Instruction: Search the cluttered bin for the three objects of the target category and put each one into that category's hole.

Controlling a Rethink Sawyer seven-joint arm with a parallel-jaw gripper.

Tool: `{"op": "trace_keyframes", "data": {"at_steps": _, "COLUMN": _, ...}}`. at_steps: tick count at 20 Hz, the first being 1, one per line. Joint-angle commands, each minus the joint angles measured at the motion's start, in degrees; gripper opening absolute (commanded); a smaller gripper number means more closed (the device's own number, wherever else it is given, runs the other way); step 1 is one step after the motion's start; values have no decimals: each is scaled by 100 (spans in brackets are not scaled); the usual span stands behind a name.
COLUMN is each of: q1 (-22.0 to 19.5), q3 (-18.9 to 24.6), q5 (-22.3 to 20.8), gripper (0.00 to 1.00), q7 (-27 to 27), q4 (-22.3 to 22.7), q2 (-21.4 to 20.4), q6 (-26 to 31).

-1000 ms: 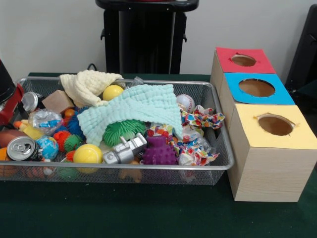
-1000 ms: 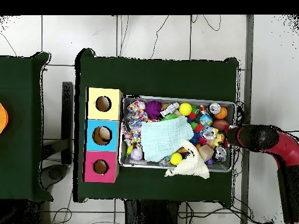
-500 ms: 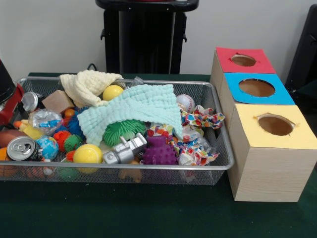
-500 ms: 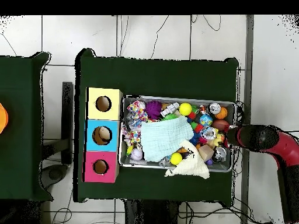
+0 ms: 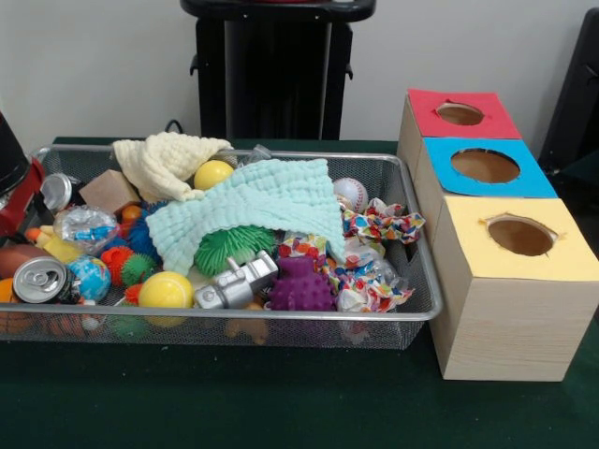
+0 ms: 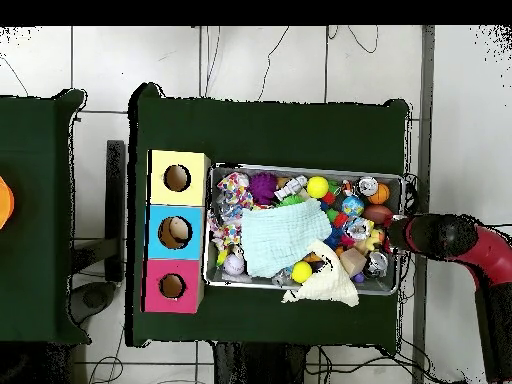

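Note:
The wire mesh bin (image 5: 426, 309) lies on the green table, full of clutter; it also shows in the overhead view (image 6: 305, 168). A mint cloth (image 5: 253, 206) and a cream cloth (image 5: 164, 159) cover its middle and back. No soft animal toy shows plainly; a tan-orange shape (image 5: 246, 328) shows dimly through the front mesh. The red-topped box's hole (image 5: 460, 113) is the farthest of the three boxes, and shows in the overhead view (image 6: 172, 286). My arm's red and black end (image 5: 11, 182) hangs at the bin's left end, also seen from overhead (image 6: 432, 236). Its gripper is hidden.
Blue-topped (image 5: 485, 166) and yellow-topped (image 5: 520, 236) boxes stand next to the red one. The bin holds a silver toy robot (image 5: 234, 283), a purple spiky ball (image 5: 301, 288), a green spiky ball (image 5: 234, 247), yellow balls (image 5: 166, 290), cans (image 5: 40, 279), a baseball (image 5: 351, 194) and a wooden block (image 5: 109, 191).

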Motion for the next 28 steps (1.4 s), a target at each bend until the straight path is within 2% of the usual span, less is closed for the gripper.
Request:
{"op": "trace_keyframes", "data": {"at_steps": 1, "q1": 36, "q3": -188, "q5": -606, "gripper": 100, "q7": -1186, "q4": -433, "q2": 644, "q6": -790}}
{"op": "trace_keyframes", "data": {"at_steps": 10, "q1": -12, "q3": -143, "q5": -540, "gripper": 100, "q7": -1257, "q4": -411, "q2": 677, "q6": -765}}
{"op": "trace_keyframes", "data": {"at_steps": 17, "q1": 31, "q3": -195, "q5": -571, "gripper": 100, "q7": -1070, "q4": -379, "q2": 588, "q6": -795}}
{"op": "trace_keyframes", "data": {"at_steps": 18, "q1": 42, "q3": -207, "q5": -581, "gripper": 0, "q7": -1060, "q4": -399, "q2": 588, "q6": -785}}
{"op": "trace_keyframes", "data": {"at_steps": 28, "q1": 35, "q3": -212, "q5": -579, "gripper": 0, "q7": -1062, "q4": -383, "q2": 594, "q6": -804}}
